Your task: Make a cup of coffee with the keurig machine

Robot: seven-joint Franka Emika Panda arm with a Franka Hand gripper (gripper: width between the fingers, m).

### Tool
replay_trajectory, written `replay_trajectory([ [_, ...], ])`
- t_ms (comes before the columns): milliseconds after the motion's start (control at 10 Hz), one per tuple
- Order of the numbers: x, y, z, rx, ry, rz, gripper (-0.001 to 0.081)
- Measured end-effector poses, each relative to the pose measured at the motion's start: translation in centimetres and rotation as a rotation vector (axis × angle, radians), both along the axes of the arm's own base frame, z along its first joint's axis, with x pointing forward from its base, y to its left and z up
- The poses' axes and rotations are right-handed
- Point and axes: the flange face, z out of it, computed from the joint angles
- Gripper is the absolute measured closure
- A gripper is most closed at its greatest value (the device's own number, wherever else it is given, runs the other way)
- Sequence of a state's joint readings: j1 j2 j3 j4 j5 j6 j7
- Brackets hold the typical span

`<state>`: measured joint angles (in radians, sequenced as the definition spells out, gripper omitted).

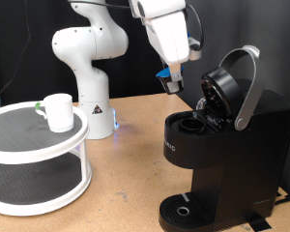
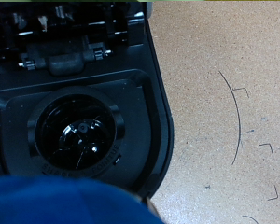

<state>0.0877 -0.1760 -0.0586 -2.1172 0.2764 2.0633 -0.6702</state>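
The keurig machine (image 1: 227,145) stands at the exterior view's right with its lid (image 1: 227,85) swung up and its pod chamber (image 1: 195,124) open. In the wrist view the chamber (image 2: 75,131) is a dark round well with nothing in it. My gripper (image 1: 172,85) hangs just above and to the left of the open chamber, shut on a small dark pod with a blue top, which shows as a blurred blue mass (image 2: 65,201) close to the wrist camera. The cup (image 1: 58,111), a white mug, stands on the top tier of a round white shelf (image 1: 19,135) at the left.
The arm's white base (image 1: 92,77) stands at the back between shelf and machine. The machine's round drip tray (image 1: 188,208) is at its foot. The brown tabletop (image 2: 224,56) beside the machine carries thin black line marks (image 2: 239,121).
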Motion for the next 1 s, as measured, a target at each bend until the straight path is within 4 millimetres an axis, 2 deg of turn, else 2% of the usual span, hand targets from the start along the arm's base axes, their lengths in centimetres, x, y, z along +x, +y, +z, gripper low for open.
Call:
replay_trajectory([
  [600,-1.0,4.4,-3.1,-0.079,0.015,0.01,0.0342],
  [1000,-1.3,6.6,-5.2,-0.099,0.002,-0.001,0.0342],
])
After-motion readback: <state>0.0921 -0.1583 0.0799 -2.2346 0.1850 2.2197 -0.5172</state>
